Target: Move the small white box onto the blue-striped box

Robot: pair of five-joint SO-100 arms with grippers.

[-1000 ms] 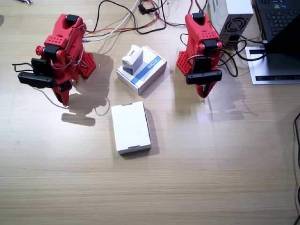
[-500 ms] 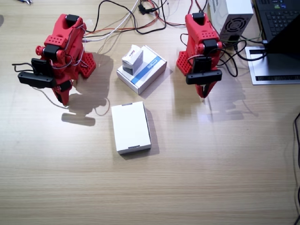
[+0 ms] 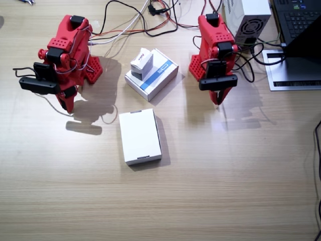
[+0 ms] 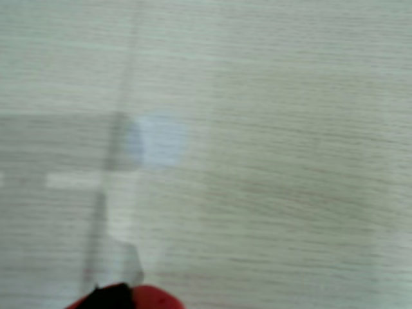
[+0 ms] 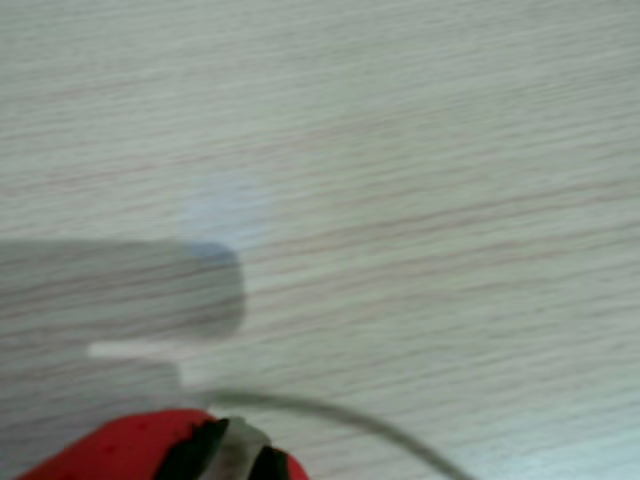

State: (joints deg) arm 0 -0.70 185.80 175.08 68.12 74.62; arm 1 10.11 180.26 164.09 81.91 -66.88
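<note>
**small white box resting on the blue-striped box, both arms folded clear**

nearest the camera, the wooden table [image 3: 241,191] is bare, which leaves open room in front of the arms. next comes a plain white flat box [image 3: 140,136], lying flat between the two arms and apart from the other cartons; it has no stripe and seems to play no part in the task.

further back, the right gripper [image 3: 66,102] and the left gripper [image 3: 218,98] each point down at the tabletop beside their bases. both pairs of fingers look drawn together on nothing, a folded resting pose that keeps them out of the working area. the wrist views show only blurred wood grain and a red gripper tip [image 4: 125,297], which fits jaws hanging just above bare table.

beyond them, the blue-striped box [image 3: 157,75] lies flat and askew between the arm bases. the small white box [image 3: 142,62] stands on its top, toward the corner nearer the left arm, slightly tilted, red logo upward. judged from this layout, the placement appears complete.

farthest away lie cables [image 3: 145,20], a grey power supply [image 3: 249,20] and a laptop [image 3: 300,30].
</note>
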